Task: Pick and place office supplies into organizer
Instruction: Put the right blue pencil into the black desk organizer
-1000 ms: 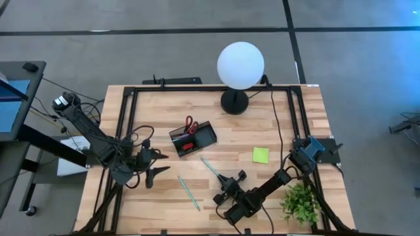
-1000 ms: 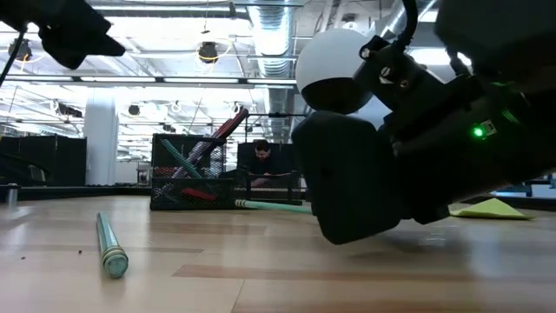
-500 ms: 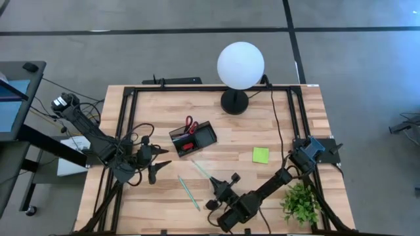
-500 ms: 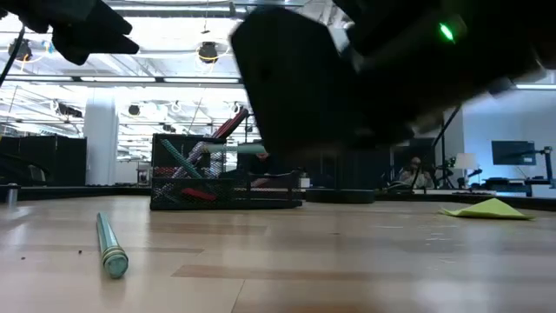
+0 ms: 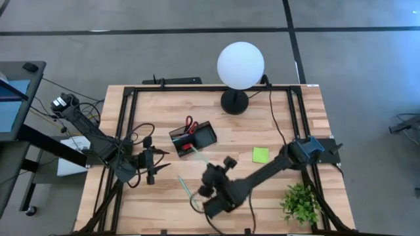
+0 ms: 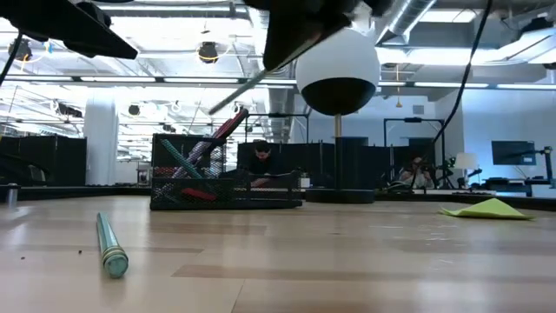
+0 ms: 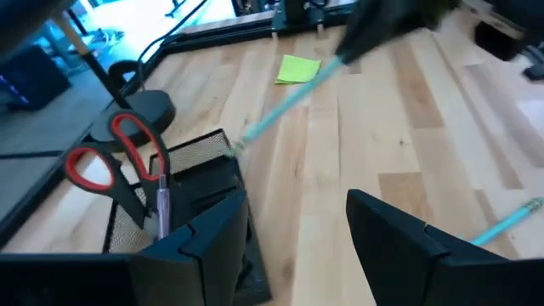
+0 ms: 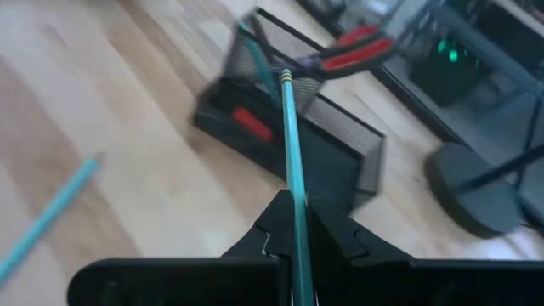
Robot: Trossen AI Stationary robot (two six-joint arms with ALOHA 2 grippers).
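Your wooden table [image 5: 275,128]: globe lamp [image 5: 240,65], plant [image 5: 300,202], sticky pad [image 5: 260,155], loose teal pen [image 5: 188,192]. Right gripper [image 5: 209,176] pinches second pen [image 5: 198,156], tip near organizer [image 5: 193,139]. Left gripper [image 5: 157,165] spread, empty.

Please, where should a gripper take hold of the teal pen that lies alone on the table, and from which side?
Grip the loose teal pen at mid-shaft, coming straight down from above with fingers across its width. It lies flat and thin on bare wood table, so probably only its long sides offer a hold.
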